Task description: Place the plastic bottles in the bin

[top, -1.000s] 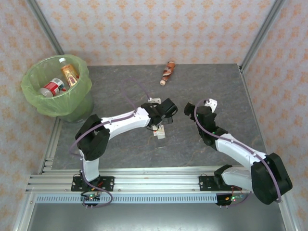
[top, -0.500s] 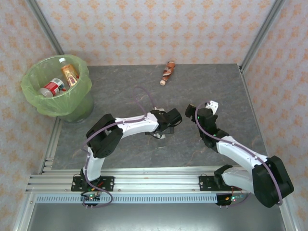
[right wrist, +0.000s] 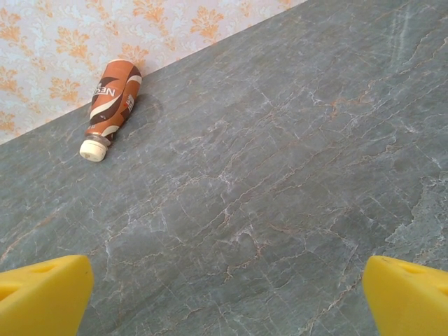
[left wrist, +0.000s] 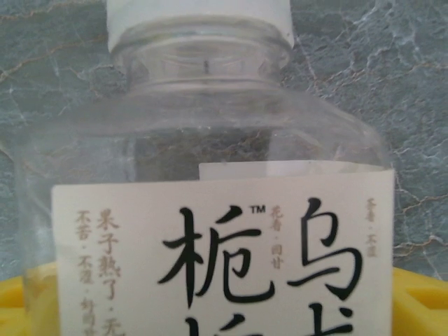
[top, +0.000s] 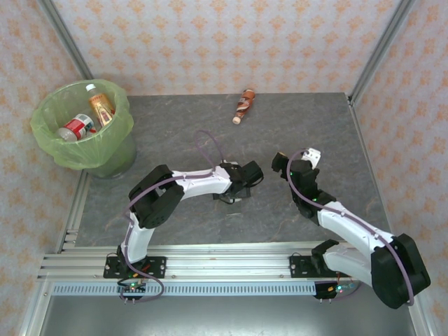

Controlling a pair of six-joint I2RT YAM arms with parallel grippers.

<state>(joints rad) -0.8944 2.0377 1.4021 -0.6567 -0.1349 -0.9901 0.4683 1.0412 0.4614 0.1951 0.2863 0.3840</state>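
Left jaws just dropped over the clear bottle [left wrist: 210, 140] and started pinching in; it's between them, can't tell if gripped yet. Right jaws wide open, empty, brown-red bottle [right wrist: 112, 98] well ahead. Bin [top: 70, 157] far off left, lift-and-carry next I reckon

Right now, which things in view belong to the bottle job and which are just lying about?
Job: bin; amber bottle and red-labelled bottle inside it; brown bottle at the far edge of the table; clear white-capped bottle.
Just there: patterned walls; metal frame rails.
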